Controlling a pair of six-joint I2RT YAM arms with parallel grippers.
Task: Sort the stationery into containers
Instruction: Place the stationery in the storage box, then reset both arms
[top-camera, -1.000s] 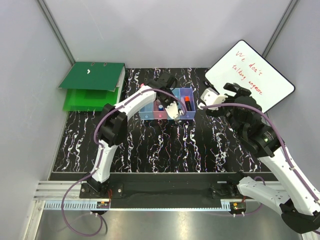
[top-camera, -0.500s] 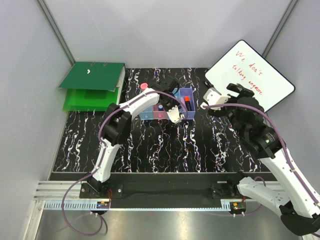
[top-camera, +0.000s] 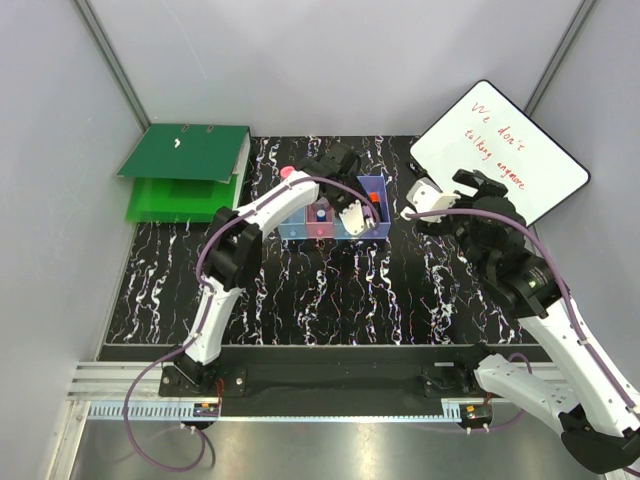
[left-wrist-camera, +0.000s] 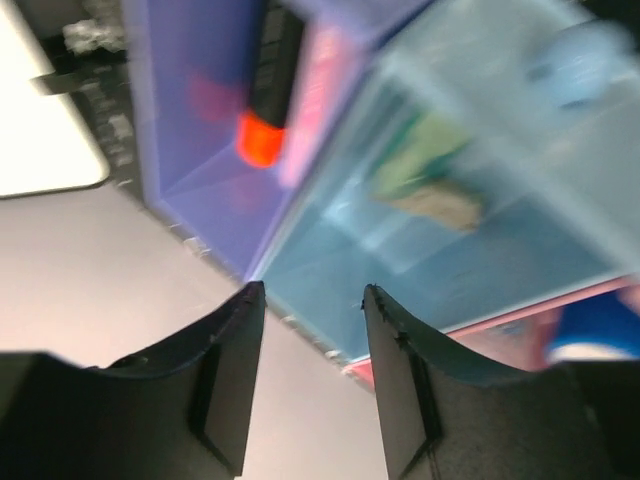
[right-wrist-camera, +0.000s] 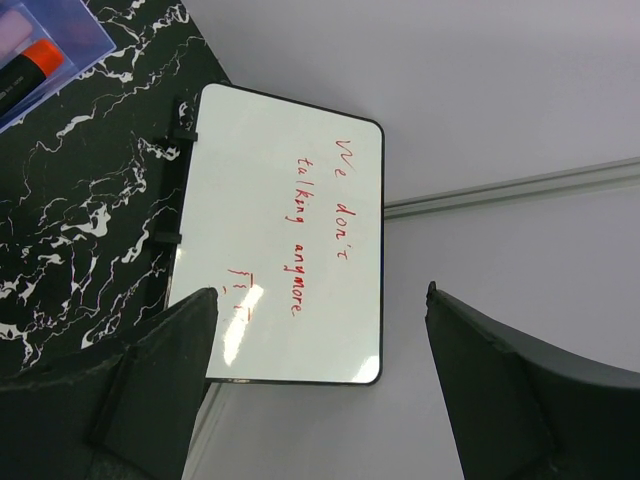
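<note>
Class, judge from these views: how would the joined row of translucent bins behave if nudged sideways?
The row of bins looks thin-walled and translucent, so probably light. Low and wide on the marbled table, it would likely slide rather than tip. Its compartments seem joined, so they should move as one.

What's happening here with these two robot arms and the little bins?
The left gripper hovers open and empty just above the row of translucent bins, over the blue one holding green and beige pieces; an orange-tipped marker lies in the purple bin. The right gripper hangs open and empty near the whiteboard.
</note>
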